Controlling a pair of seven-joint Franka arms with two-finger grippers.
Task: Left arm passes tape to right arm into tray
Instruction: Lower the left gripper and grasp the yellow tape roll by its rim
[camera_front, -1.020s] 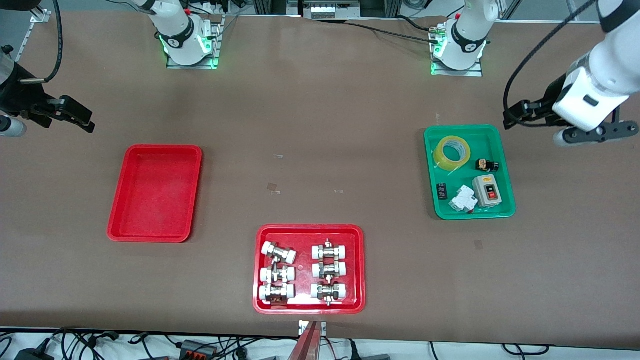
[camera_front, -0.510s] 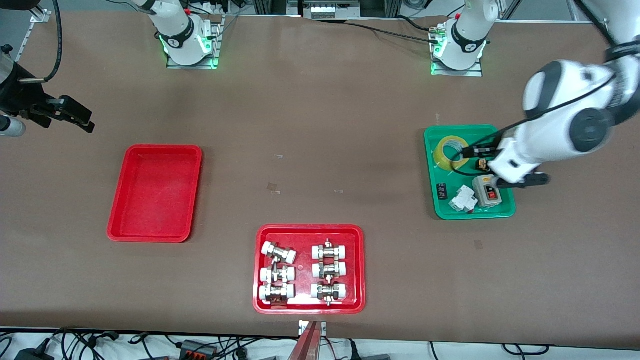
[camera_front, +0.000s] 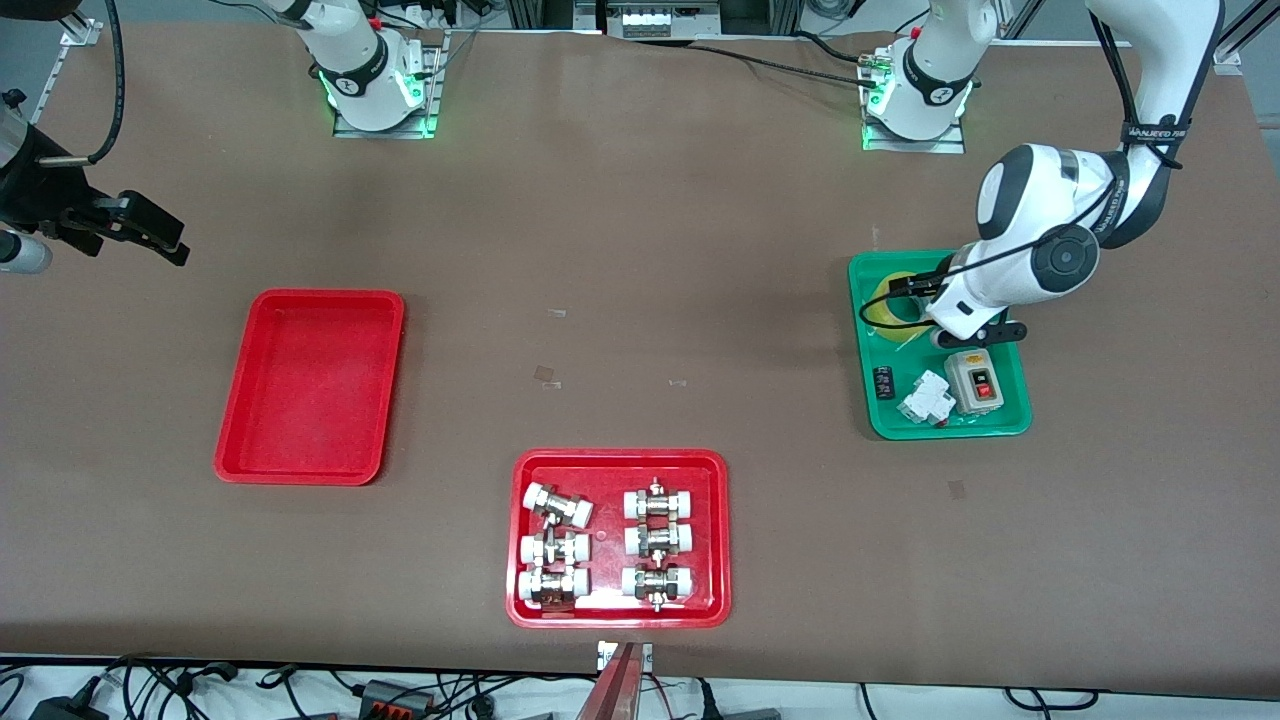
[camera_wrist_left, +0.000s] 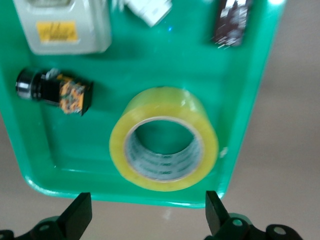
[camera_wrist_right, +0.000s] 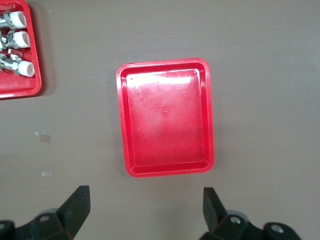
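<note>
Tape (camera_wrist_left: 164, 145) lies flat in green tray (camera_wrist_left: 250, 100); core upward.

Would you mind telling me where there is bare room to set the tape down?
The plain red tray holds nothing. Bare table lies between it and the green tray. The green tray is crowded: tape, switch box, small parts, left gripper above. The fittings tray is mostly filled.

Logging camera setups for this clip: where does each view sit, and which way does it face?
Front: high across the table, facing both arm bases; left gripper over the green tray.
Left wrist: looks down on the tape; open fingertips show.
Right wrist: looks down on the red tray; open fingertips show.
Front shares each tray.
</note>
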